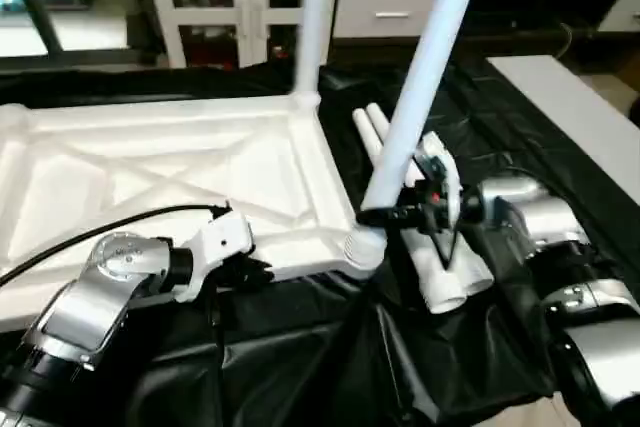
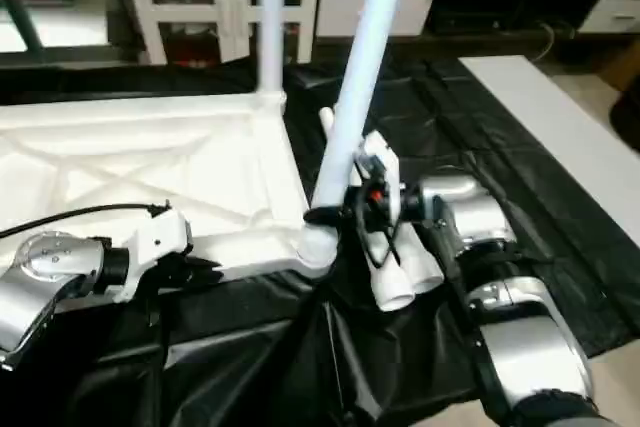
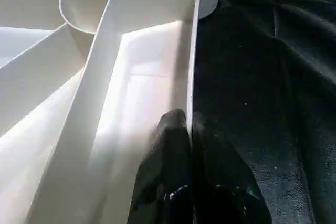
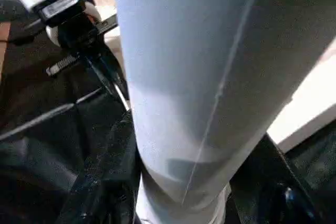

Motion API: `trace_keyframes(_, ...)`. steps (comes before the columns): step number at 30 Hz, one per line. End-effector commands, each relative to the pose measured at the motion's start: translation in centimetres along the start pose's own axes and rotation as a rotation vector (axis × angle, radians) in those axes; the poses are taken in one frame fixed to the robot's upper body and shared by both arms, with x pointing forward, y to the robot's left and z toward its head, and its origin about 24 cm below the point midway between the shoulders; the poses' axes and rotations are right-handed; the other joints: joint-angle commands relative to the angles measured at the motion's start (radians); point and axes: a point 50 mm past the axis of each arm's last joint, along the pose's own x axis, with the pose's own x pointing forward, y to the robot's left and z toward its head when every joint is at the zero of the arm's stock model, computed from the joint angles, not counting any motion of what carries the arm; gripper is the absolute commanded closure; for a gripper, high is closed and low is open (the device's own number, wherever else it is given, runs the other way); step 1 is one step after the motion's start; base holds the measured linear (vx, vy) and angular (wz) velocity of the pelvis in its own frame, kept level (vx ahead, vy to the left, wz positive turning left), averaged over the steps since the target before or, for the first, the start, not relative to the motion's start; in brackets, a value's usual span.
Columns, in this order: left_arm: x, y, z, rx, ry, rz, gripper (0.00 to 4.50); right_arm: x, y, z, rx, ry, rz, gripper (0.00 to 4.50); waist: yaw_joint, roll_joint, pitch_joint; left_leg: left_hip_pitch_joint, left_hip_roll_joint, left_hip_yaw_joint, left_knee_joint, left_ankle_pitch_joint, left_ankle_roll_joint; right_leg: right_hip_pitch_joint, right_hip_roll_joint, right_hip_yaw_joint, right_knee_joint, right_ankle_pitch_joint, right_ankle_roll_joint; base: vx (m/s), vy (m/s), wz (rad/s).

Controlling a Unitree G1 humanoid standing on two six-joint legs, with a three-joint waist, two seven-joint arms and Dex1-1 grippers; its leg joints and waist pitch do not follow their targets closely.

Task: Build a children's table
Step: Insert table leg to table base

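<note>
Right tool (image 1: pixel 385 214) clasped around the lower end of a white tapered leg (image 1: pixel 420 77), just above the near right corner socket (image 1: pixel 365 247) of the upturned tabletop (image 1: pixel 150 167); left tool (image 3: pixel 190 129) pinched shut on the thin near rim of that tabletop, steadying it on the black-covered bench (image 1: pixel 330 367). Leg's long axis leaning: foot at the socket, top tilted away and toward the robot's right, so not yet square to the tabletop. Probably to be swung upright and pressed down by the right arm, the only one on it. Another leg (image 1: pixel 315 17) already standing straight in the far right corner socket. Two spare legs (image 1: pixel 440 267) lying side by side on the black sheet, just beyond the right tool, touching each other. Tabletop lying underside up, X-ribs showing, to the left of the held leg.
</note>
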Motion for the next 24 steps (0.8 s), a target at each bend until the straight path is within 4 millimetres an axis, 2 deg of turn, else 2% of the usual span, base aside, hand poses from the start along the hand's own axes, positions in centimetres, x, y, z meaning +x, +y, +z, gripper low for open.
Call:
trace_keyframes(1,-3.1,2.2,-0.9,-0.038,0.056,0.183,4.50,-1.6,2.0,-10.9,0.208,0.450,-0.033,2.66,-0.003,0.021,-0.017,0.010,0.077,-0.017,-0.052,0.046,0.102,0.023,-0.099,0.057,-0.039,0.200,-0.295,0.000,0.000,0.00)
trace_keyframes(4,-2.6,1.7,-0.6,-0.033,0.045,0.153,4.50,-1.3,1.8,-11.1,0.161,0.451,-0.081,2.66,-0.011,0.020,-0.010,0.011,0.076,-0.018,-0.059,-0.027,0.070,0.021,-0.096,0.057,-0.050,0.102,-0.288,0.000,0.000,0.00)
trace_keyframes(5,-2.3,1.3,-0.4,-0.029,0.036,0.134,4.50,-1.2,1.7,-11.4,0.131,0.469,-0.109,2.66,-0.017,0.019,-0.010,0.011,0.076,-0.021,-0.062,-0.063,0.048,0.022,-0.098,0.060,-0.054,0.054,-0.282,0.000,0.000,0.00)
trace_keyframes(7,-2.0,1.0,-0.3,-0.027,0.031,0.120,4.50,-1.2,1.7,-11.7,0.103,0.481,-0.129,2.66,-0.019,0.020,-0.007,0.009,0.076,-0.023,-0.064,-0.084,0.040,0.020,-0.097,0.060,-0.059,0.028,-0.277,0.000,0.000,0.00)
trace_keyframes(9,-1.6,0.3,-0.2,-0.028,0.023,0.092,4.50,-0.9,1.7,-12.1,0.096,0.474,-0.165,2.66,-0.022,0.018,-0.001,0.008,0.076,-0.026,-0.068,-0.146,0.023,0.018,-0.100,0.063,-0.071,-0.082,-0.259,0.000,0.000,0.00)
trace_keyframes(10,-1.3,0.0,-0.1,-0.026,0.021,0.077,4.50,-0.7,1.7,-12.3,0.102,0.457,-0.183,2.66,-0.023,0.017,-0.001,0.008,0.076,-0.027,-0.069,-0.157,0.019,0.018,-0.100,0.064,-0.074,-0.107,-0.254,0.000,0.000,0.00)
trace_keyframes(12,-0.9,-0.6,-0.1,-0.024,0.021,0.050,4.50,-0.4,1.8,-12.6,0.115,0.428,-0.210,2.66,-0.026,0.017,0.005,0.012,0.075,-0.030,-0.073,-0.234,0.002,0.010,-0.100,0.067,-0.087,-0.228,-0.232,0.000,0.000,0.00)
trace_keyframes(14,-0.5,-1.0,0.0,-0.021,0.022,0.029,4.50,-0.2,2.1,-13.0,0.124,0.417,-0.211,2.66,-0.028,0.019,0.007,0.016,0.075,-0.035,-0.077,-0.273,-0.010,0.006,-0.099,0.067,-0.092,-0.290,-0.214,0.000,0.000,0.00)
trace_keyframes(18,0.0,-1.5,0.1,-0.017,0.024,0.012,4.50,0.0,3.0,-14.1,0.149,0.409,-0.185,2.66,-0.030,0.019,0.006,0.018,0.074,-0.038,-0.079,-0.301,-0.016,0.006,-0.098,0.068,-0.094,-0.314,-0.201,0.000,0.000,0.00)
trace_keyframes(20,0.1,-1.5,0.1,-0.018,0.024,0.013,4.50,0.0,3.1,-14.2,0.152,0.407,-0.183,2.66,-0.032,0.021,0.003,0.018,0.074,-0.039,-0.080,-0.289,-0.015,0.007,-0.097,0.068,-0.093,-0.294,-0.203,0.000,0.000,0.00)
trace_keyframes(22,0.3,-1.5,0.2,-0.018,0.025,0.011,4.50,-0.1,3.8,-15.2,0.144,0.434,-0.164,2.66,-0.034,0.023,0.002,0.019,0.075,-0.039,-0.081,-0.291,-0.017,0.005,-0.096,0.066,-0.092,-0.272,-0.206,0.000,0.000,0.00)
trace_keyframes(24,0.3,-1.6,0.3,-0.019,0.025,0.012,4.50,-0.1,4.0,-15.5,0.135,0.444,-0.158,2.66,-0.034,0.021,0.002,0.020,0.076,-0.041,-0.085,-0.320,-0.026,0.004,-0.094,0.065,-0.094,-0.291,-0.192,0.000,0.000,0.00)
